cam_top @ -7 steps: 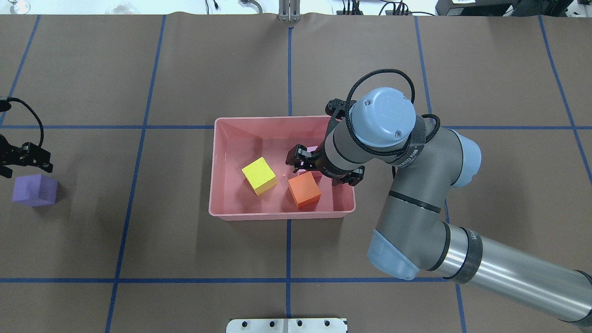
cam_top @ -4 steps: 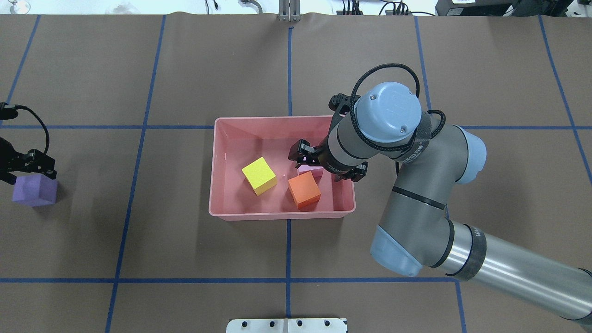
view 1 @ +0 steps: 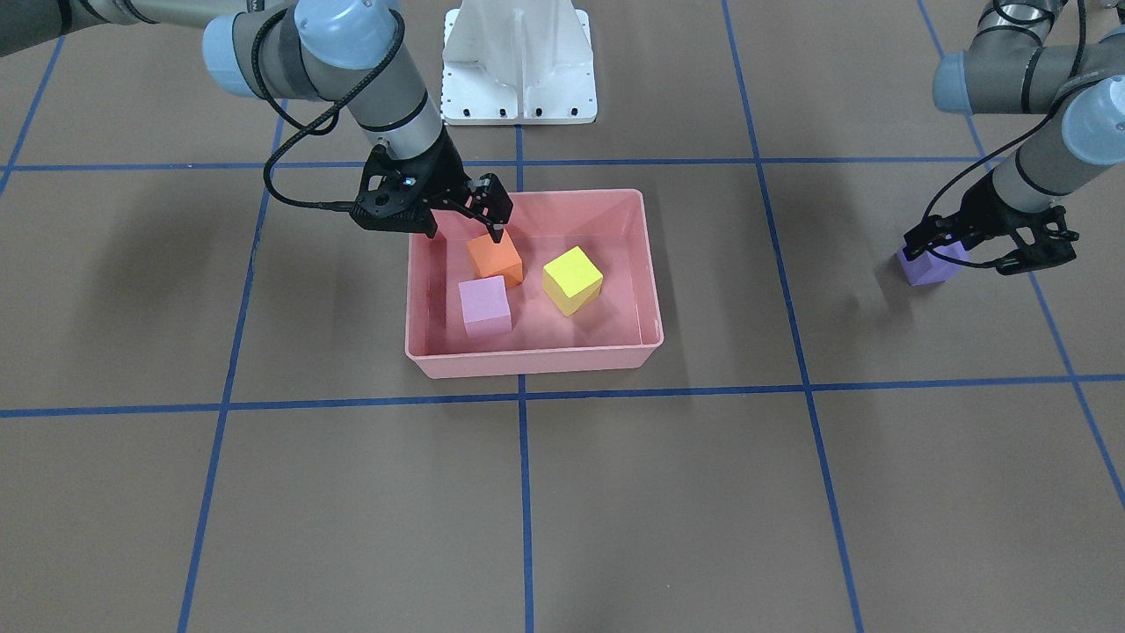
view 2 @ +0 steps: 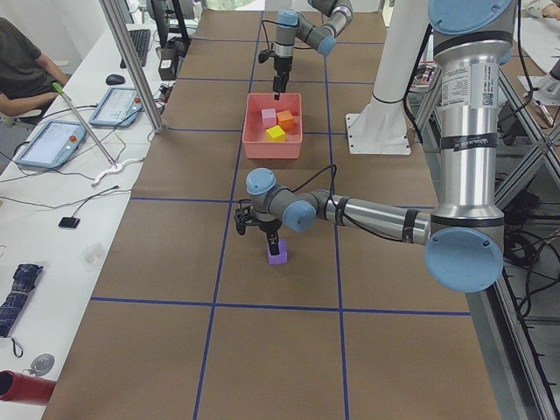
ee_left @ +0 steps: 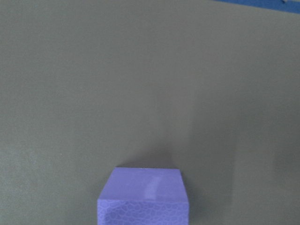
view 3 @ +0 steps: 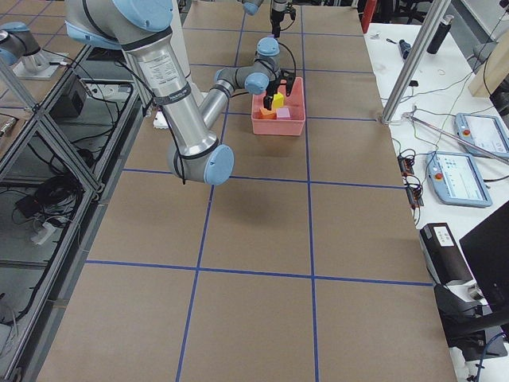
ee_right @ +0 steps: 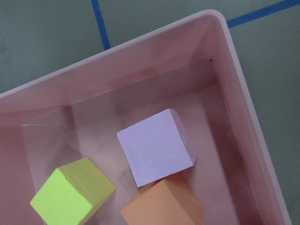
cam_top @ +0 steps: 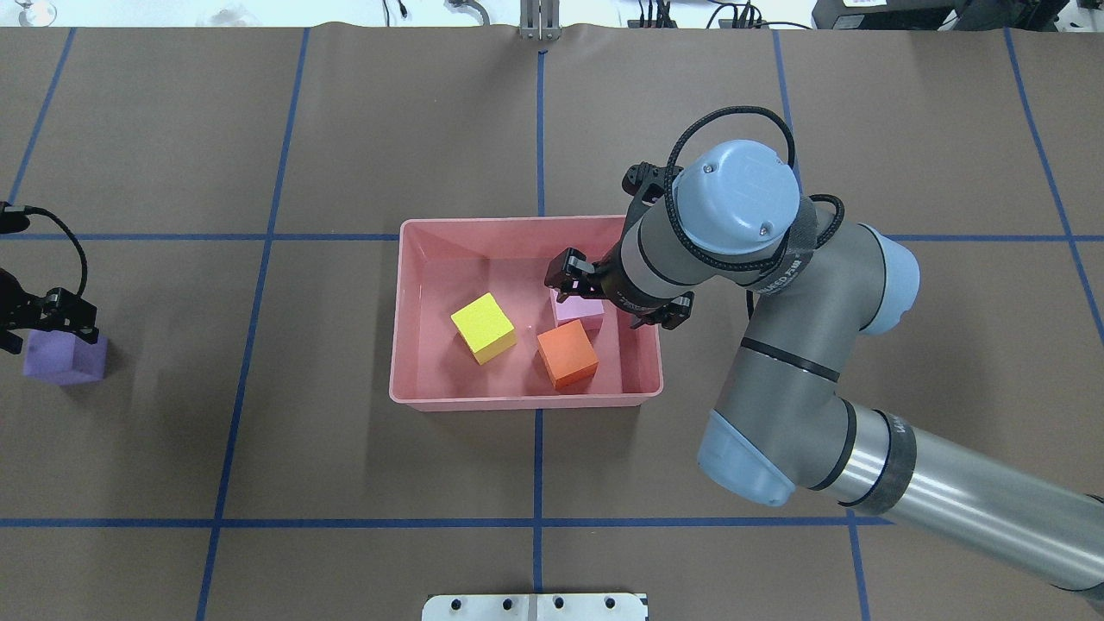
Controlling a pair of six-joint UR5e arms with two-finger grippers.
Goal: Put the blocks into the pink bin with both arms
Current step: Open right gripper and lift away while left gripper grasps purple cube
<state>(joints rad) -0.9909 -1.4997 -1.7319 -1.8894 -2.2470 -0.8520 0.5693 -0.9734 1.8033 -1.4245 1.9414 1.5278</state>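
Pink bin (view 1: 536, 360): sits in the middle of the brown surface (view 1: 703, 492), with three blocks inside.
Light pink block (view 1: 484, 304): lies flat on the bin floor, right next to the orange block (view 1: 495, 257). They look like they touch.
Yellow-green block (view 1: 572, 277): in the bin too, a little apart from the other two and turned a bit.
Purple block (view 1: 930, 266): not in the bin. It sits on the surface, far off on the robot's left side.
Right pincer (view 1: 464, 230): spread wide and holding nothing. It hangs over the bin, above the pink and orange blocks.
Left pincer (view 1: 967, 253): spread wide too, low over the purple block. It is not squeezing the block. I cannot tell if it touches it.
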